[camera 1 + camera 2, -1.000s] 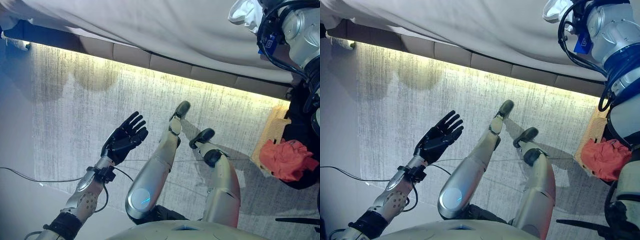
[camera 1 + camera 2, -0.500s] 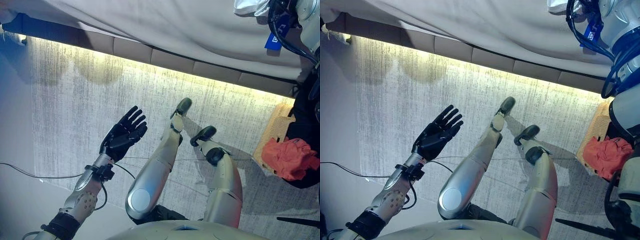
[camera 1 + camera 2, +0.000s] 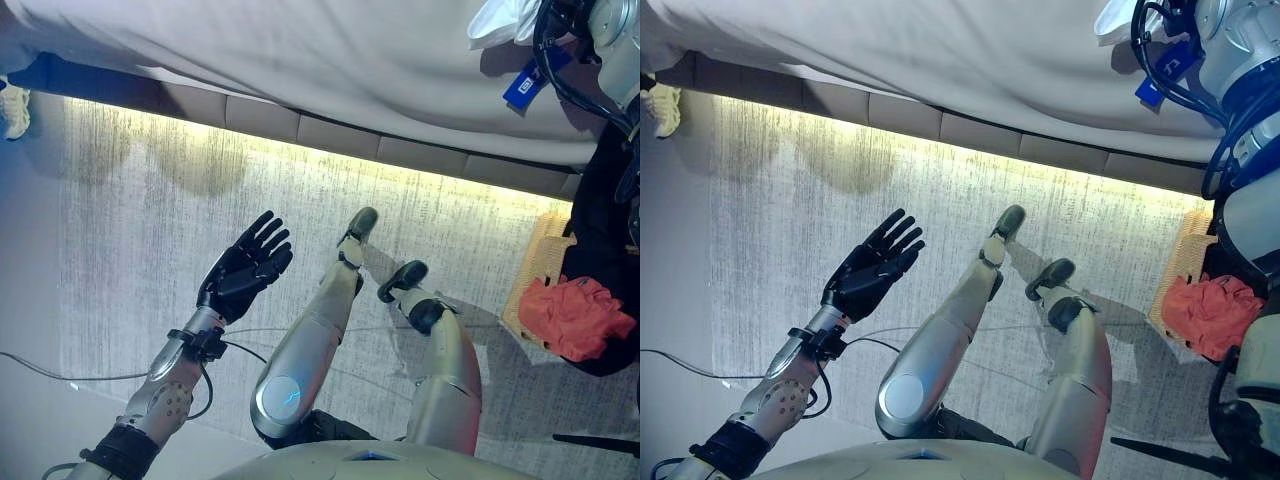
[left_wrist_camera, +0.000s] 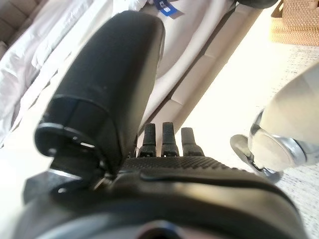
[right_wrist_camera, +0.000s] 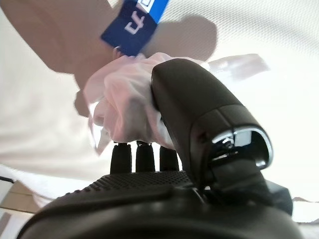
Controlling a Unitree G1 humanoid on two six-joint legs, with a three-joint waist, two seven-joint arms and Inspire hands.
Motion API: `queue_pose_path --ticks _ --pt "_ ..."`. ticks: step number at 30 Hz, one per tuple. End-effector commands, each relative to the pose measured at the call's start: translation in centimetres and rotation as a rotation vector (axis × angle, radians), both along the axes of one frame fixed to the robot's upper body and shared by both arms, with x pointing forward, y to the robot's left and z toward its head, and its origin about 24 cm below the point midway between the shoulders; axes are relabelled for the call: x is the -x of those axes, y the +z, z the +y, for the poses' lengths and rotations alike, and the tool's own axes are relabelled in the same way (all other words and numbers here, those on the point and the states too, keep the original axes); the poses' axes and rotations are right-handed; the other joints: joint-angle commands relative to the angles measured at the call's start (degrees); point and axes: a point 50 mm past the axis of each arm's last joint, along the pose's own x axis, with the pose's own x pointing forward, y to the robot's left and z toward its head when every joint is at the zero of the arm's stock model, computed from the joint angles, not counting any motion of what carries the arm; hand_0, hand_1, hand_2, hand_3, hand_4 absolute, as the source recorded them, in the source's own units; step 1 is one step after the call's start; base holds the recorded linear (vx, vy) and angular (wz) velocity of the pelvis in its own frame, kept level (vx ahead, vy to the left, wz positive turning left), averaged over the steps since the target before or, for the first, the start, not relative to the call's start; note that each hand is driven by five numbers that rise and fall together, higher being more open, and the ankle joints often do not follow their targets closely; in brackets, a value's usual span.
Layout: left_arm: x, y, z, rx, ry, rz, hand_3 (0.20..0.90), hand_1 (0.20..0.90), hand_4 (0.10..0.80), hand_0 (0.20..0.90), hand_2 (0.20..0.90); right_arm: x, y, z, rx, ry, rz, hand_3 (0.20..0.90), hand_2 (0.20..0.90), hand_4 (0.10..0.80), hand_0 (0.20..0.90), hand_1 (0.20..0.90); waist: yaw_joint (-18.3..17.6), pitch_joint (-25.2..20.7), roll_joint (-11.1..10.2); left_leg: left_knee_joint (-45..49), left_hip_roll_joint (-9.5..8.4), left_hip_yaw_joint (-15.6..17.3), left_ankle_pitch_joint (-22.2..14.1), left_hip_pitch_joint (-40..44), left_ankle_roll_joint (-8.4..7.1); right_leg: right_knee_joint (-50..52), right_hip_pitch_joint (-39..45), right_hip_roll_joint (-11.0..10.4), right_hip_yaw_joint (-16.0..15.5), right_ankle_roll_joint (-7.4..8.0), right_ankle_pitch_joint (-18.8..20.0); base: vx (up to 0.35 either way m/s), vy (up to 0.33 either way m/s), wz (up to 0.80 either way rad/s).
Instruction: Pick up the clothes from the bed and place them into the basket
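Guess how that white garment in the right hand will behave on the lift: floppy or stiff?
Likely floppy: the white garment is bunched in soft folds against the right hand, whose fingers and thumb curl on it. Probably light, since loose ends stick out without sagging. Trailing ends may drag on the bed.

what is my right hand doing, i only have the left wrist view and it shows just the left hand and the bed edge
Observer: The right hand is curled round a white garment over the bed.
Operator: is anything in the basket yet
Observer: Yes, an orange-red cloth lies in the wicker basket on the floor at the robot's right.
Operator: and the left hand
Observer: The left hand is open above the carpet, holding nothing.
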Motion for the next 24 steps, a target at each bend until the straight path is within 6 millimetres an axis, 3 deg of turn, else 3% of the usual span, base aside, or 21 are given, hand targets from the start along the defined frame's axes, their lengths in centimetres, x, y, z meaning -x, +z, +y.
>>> queue_pose_path --ticks 1,10,13,19,24 --pt "0.2 1.0 0.7 -0.009 0.015 -0.043 0.900 0.900 0.800 0.900 0.900 1.7 2.7 -1.6 -0.054 0.001 -0.190 0.200 0.300 0.100 0.300 0.300 -1.20 -1.69 1.60 4.36 -1.85 4.21 -9.44 5.35 4.95 -0.97 5.89 3.85 0.87 2.76 3.15 0.019 0.040 -0.11" --pt "-1.5 -0.1 0.2 -0.039 0.065 0.049 0.900 0.900 0.800 0.900 0.900 2.5 2.1 -3.1 -0.461 0.190 -0.366 0.200 0.300 0.100 0.300 0.300 -5.08 -1.72 -0.42 2.18 -0.94 6.73 -12.57 20.20 5.08 -5.98 21.06 3.27 2.65 3.81 2.60 0.057 0.017 -0.24" --pt "-1.5 -0.6 0.0 -0.045 0.087 0.081 0.900 0.900 0.800 0.900 0.900 3.2 1.7 -4.3 -0.573 0.231 -0.392 0.200 0.300 0.100 0.300 0.300 -6.96 -3.88 -0.96 1.69 -0.19 7.98 -13.34 23.90 4.94 -9.57 25.51 3.61 3.56 3.88 3.05 0.086 0.007 -0.41" --pt "-0.9 -2.8 0.1 -0.109 0.137 0.199 0.900 0.900 0.800 0.900 0.900 4.5 0.2 -7.6 -0.662 0.216 -0.373 0.200 0.300 0.100 0.300 0.300 -11.01 -9.70 -3.20 -3.69 1.64 10.36 -11.96 31.74 4.31 -19.20 33.84 5.20 5.32 3.72 5.90 0.076 -0.027 -0.22" --pt "-0.6 -4.1 0.1 -0.142 0.166 0.265 0.900 0.900 0.800 0.900 0.900 5.4 -0.7 -9.0 -0.689 0.215 -0.340 0.200 0.300 0.100 0.300 0.300 -14.55 -13.98 -4.42 -8.37 2.55 12.91 -11.20 36.87 3.96 -24.85 37.97 6.78 7.51 4.18 7.65 0.109 -0.038 -0.30"
